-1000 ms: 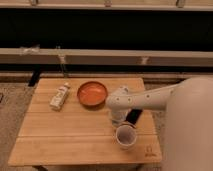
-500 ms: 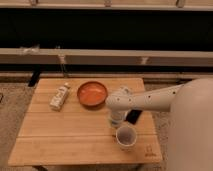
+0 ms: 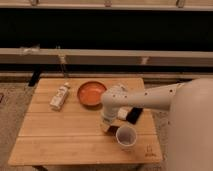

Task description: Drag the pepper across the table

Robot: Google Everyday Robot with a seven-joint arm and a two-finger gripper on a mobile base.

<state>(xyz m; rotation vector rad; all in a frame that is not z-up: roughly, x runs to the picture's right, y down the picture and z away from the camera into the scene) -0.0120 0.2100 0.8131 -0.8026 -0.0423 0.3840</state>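
Note:
The light wooden table fills the lower left of the camera view. My gripper hangs down from the white arm and reaches the tabletop just in front of the orange-red bowl and left of the white cup. A small dark red-brown lump, the pepper, shows at the gripper's tip, partly hidden by it. I cannot tell whether the gripper touches it.
A flat black slab lies right of the gripper, under the arm. A pale bottle lies on its side at the left of the table. A small dark mark sits near the front right corner. A long bench runs behind the table.
The gripper has moved left and slightly up, from beside the black slab to the spot left of the cup. Bowl, cup and bottle have not moved.

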